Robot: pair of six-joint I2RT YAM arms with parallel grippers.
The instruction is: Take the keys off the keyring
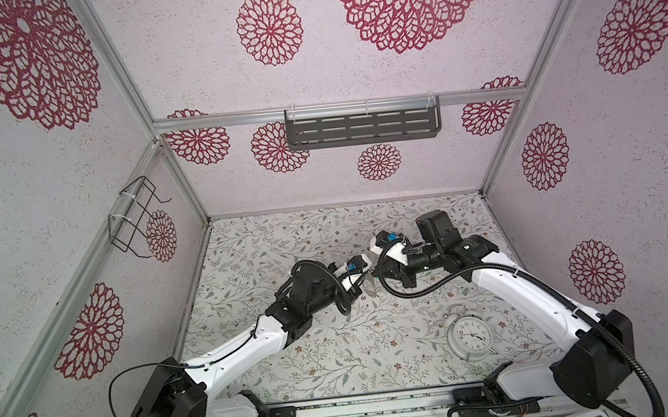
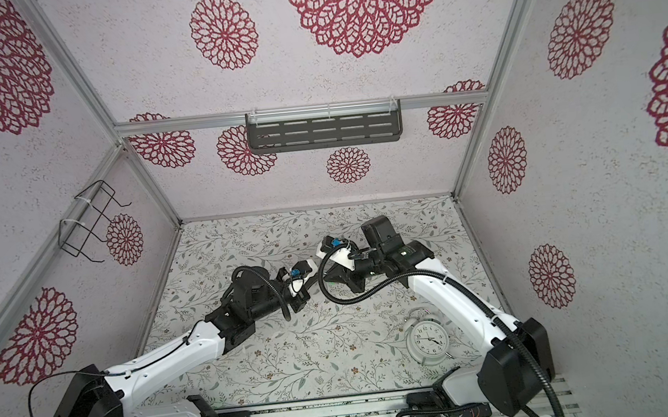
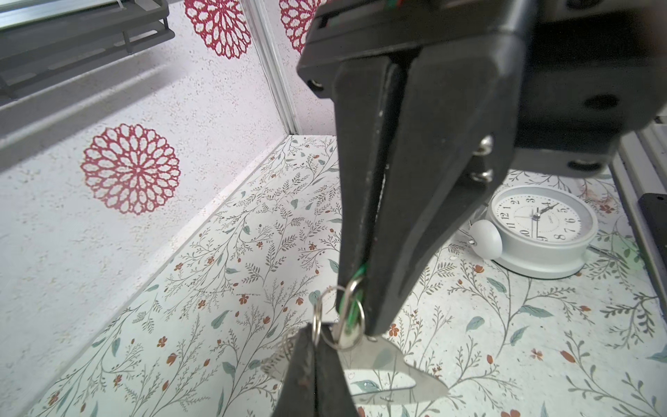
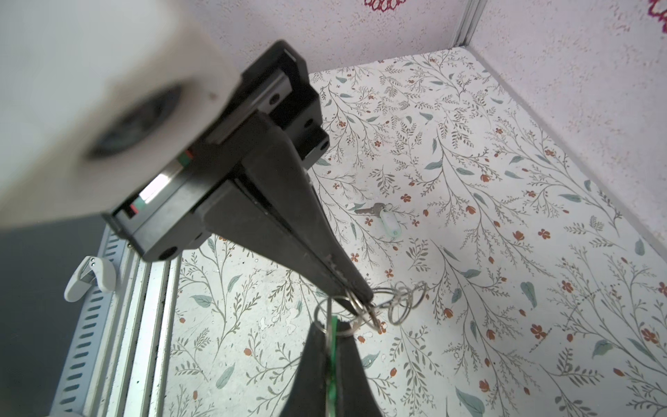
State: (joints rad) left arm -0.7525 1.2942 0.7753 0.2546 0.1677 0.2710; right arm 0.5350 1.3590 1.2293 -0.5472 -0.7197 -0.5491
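Left wrist view: left pincer (image 3: pixel 314 339) pinches a small ring (image 3: pixel 317 310), right pincer (image 3: pixel 362 285) grips the green tag (image 4: pixel 334 361), and the keyring (image 3: pixel 397 361) seems to hang beneath them, though it is blurred. One key (image 4: pixel 373 208), pale-tagged, already lies free on the surface (image 4: pixel 505 180); the green-tagged one is still to come off.

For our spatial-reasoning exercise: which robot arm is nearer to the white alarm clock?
Right. The right arm passes close beside the alarm clock, on its right in both top views; the left arm lies well away on its left.
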